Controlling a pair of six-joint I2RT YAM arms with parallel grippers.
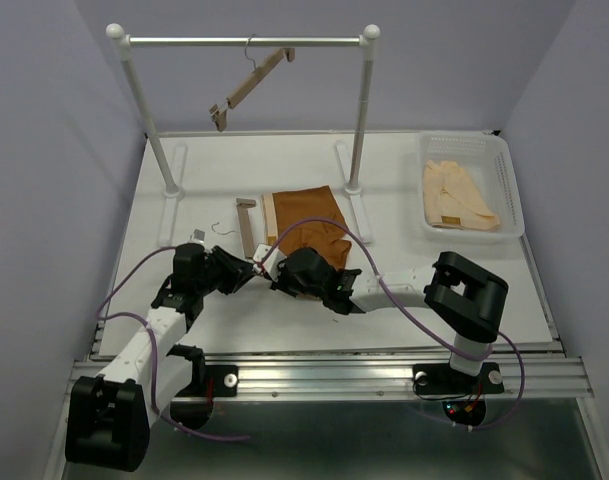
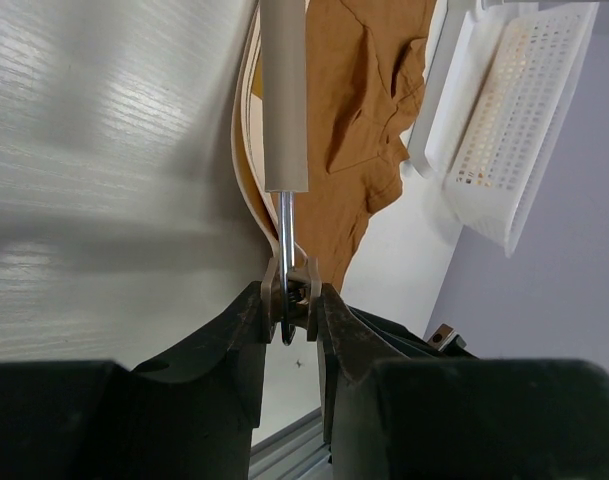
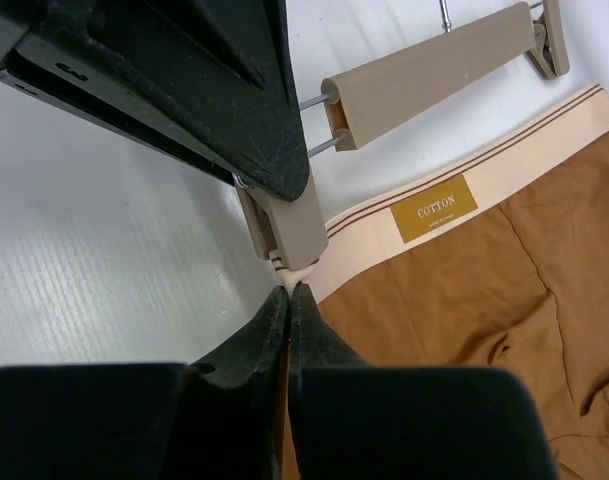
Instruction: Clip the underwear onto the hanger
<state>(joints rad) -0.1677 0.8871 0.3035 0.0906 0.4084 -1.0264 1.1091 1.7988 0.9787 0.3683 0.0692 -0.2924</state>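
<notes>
The rust-brown underwear [image 1: 306, 222] lies flat on the table, its beige waistband beside the wooden hanger [image 1: 247, 224]. My left gripper [image 1: 252, 268] is shut on the hanger's near clip. In the left wrist view, the clip's paddles [image 2: 292, 298] are squeezed between my fingers and the bar [image 2: 284, 100] runs away from them. My right gripper [image 1: 275, 276] is shut on the waistband corner. In the right wrist view, its tips [image 3: 289, 291] pinch the pale band right under the clip [image 3: 286, 225]. The underwear [image 3: 464, 300] spreads to the right, and the hanger bar [image 3: 434, 65] is above.
A second hanger [image 1: 250, 88] hangs tilted on the white rail [image 1: 244, 42] at the back. A white basket [image 1: 504, 175] at the back right holds a peach-cream garment [image 1: 456, 195]. The rail's feet [image 1: 352, 185] stand on either side of the underwear.
</notes>
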